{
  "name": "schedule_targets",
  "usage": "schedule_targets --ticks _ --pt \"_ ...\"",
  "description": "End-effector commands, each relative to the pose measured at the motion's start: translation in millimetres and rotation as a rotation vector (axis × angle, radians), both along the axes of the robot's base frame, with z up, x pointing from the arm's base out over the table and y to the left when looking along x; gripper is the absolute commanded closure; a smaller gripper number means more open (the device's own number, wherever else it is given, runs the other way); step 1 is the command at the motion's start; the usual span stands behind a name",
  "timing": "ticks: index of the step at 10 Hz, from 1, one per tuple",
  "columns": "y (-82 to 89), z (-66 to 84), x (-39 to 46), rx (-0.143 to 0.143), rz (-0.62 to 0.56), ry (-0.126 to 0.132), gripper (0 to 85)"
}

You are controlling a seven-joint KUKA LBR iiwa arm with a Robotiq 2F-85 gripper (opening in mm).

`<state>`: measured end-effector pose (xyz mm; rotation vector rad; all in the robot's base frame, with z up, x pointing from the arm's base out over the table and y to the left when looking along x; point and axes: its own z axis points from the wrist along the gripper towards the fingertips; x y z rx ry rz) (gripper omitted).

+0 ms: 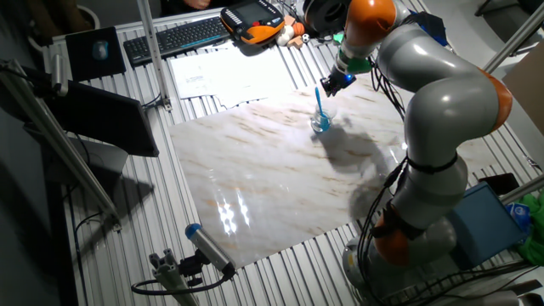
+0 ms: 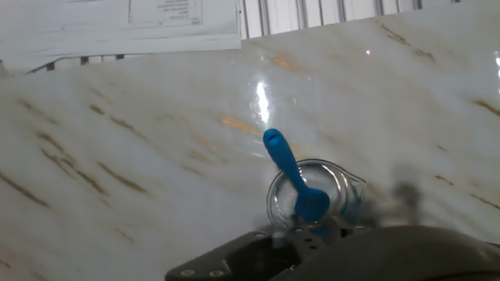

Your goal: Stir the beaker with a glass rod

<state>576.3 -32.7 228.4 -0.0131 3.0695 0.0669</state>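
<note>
- At far left of the fixed view I see a dark monitor [image 1: 93, 53]; any writing on it is too small to read.
- A black keyboard [image 1: 177, 36] and printed sheets [image 1: 223, 74] follow; their text is illegible to me in both views.
- An orange-and-black pendant [image 1: 252, 21] lies beyond the papers.
- On the marble table [image 1: 255, 178], the beaker [image 1: 320, 123] stands upright, the glass rod [image 1: 320, 103] leaning inside it.
- The end effector [image 1: 334, 82] sits just above the rod's top; it does not grip the rod.
- In the hand view, the rod [image 2: 291, 176] rests tilted in the beaker [image 2: 312, 199].
</note>
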Motion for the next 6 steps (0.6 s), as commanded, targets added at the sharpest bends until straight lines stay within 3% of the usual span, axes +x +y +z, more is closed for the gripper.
schedule_targets --ticks 1,3,4,6 --pt "0.2 0.7 -0.7 -0.007 0.039 -0.018 85.0" --pt "-2.1 -0.3 -6.5 -0.019 0.094 -0.043 85.0" --pt "-1.7 -3.2 -11.4 -0.005 0.117 -0.040 85.0" --pt "4.5 -6.0 -25.7 -0.007 0.137 -0.041 85.0"
